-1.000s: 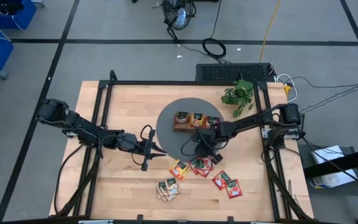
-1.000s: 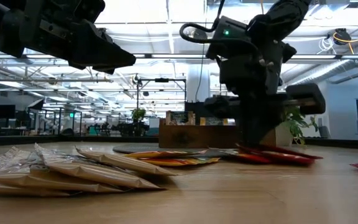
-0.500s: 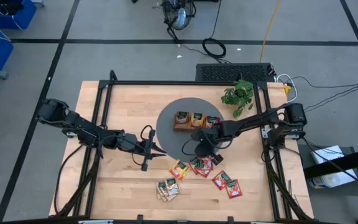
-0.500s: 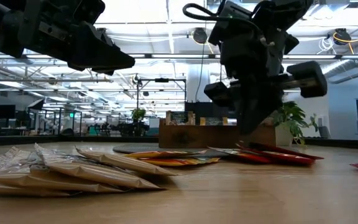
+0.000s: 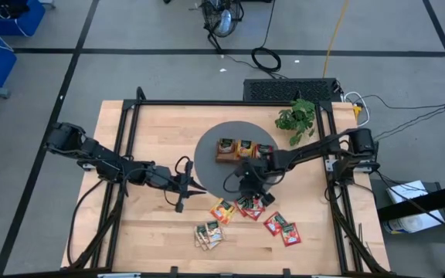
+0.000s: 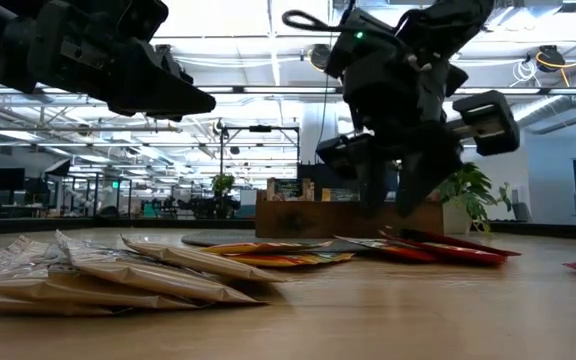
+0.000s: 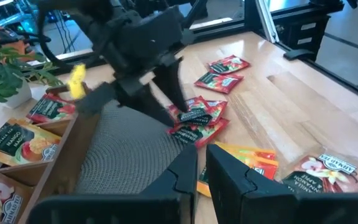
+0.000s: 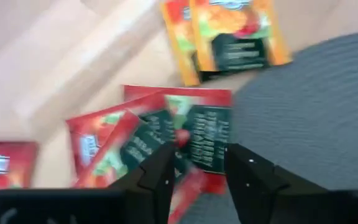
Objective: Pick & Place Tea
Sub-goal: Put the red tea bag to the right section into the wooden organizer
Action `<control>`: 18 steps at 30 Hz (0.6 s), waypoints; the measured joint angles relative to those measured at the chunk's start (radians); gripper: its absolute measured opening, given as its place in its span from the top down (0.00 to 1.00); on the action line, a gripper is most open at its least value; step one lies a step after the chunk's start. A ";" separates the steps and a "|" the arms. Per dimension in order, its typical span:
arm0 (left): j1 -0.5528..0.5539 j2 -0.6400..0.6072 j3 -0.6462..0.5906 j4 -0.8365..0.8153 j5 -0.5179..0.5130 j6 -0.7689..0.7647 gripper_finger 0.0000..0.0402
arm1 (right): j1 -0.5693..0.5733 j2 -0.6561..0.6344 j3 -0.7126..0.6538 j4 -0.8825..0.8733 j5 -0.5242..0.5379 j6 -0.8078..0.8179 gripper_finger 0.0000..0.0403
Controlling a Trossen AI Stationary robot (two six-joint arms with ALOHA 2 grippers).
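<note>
Small tea sachets lie flat on the wooden table: a red pile point(image 5: 249, 205) point(image 8: 154, 134), orange ones point(image 5: 222, 211) point(image 8: 229, 37), green-and-tan ones point(image 5: 208, 235) point(image 6: 118, 270) and two more red ones point(image 5: 282, 228). Some sachets stand in the wooden tray point(image 5: 243, 149). My right gripper point(image 5: 248, 189) point(image 6: 396, 200) is open. It points down just above the red pile, at the edge of the grey round mat point(image 5: 211, 166). My left gripper point(image 5: 195, 185) point(image 7: 202, 171) is shut and empty, raised left of the mat.
A green potted plant point(image 5: 296, 117) stands at the far right, behind the tray. Black frame rails run along the table's left and right sides. Bare wood lies at the near left and the far left of the table.
My right gripper, which stood down on the red pile, has risen a little, tipped and turned about its wrist, and shifted slightly. It now hangs with its fingers apart above the pile. The sachets lie where they were.
</note>
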 joint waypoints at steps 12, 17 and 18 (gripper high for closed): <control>0.013 0.000 0.000 -0.030 0.008 0.046 0.90 | -0.052 0.033 0.038 -0.108 -0.118 -0.043 0.64; 0.031 0.000 0.000 -0.033 0.012 0.051 0.90 | -0.042 0.047 0.037 -0.102 -0.119 -0.050 0.64; 0.035 0.000 0.000 -0.033 0.018 0.051 0.90 | -0.039 0.055 0.037 -0.095 -0.118 -0.051 0.64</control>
